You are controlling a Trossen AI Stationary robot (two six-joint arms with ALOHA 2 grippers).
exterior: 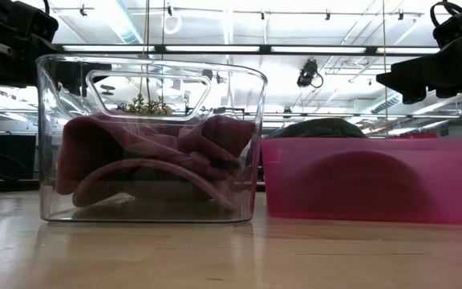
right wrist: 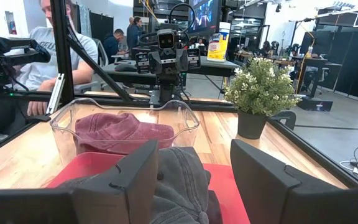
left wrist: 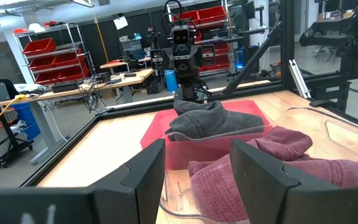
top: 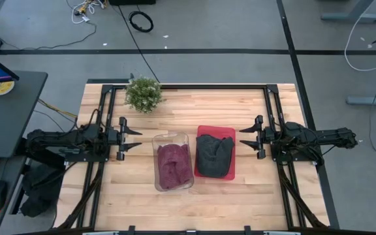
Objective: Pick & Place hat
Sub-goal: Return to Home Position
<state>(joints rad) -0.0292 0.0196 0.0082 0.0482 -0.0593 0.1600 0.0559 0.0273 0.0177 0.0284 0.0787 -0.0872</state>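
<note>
Red caps (top: 173, 166) lie just ahead of the left gripper (top: 136, 138), heaped inside the transparent bin (top: 155, 163) on the desk (top: 201, 104). That gripper hangs raised, a little short of the bin's near rim, its fingers partly open with nothing between them. A small potted plant (top: 143, 93) stands off to that gripper's side, near the desk's back edge. Just beyond the transparent bin from this gripper sits the red bin (top: 204, 129), close beside it, holding the black caps (top: 214, 155) — they rise above its rim. Farther right, the right gripper (top: 243, 138) faces the red bin from just outside its rim, also raised. Its fingers are about half open and empty — the black caps lie directly in front of them and the red caps past those.
</note>
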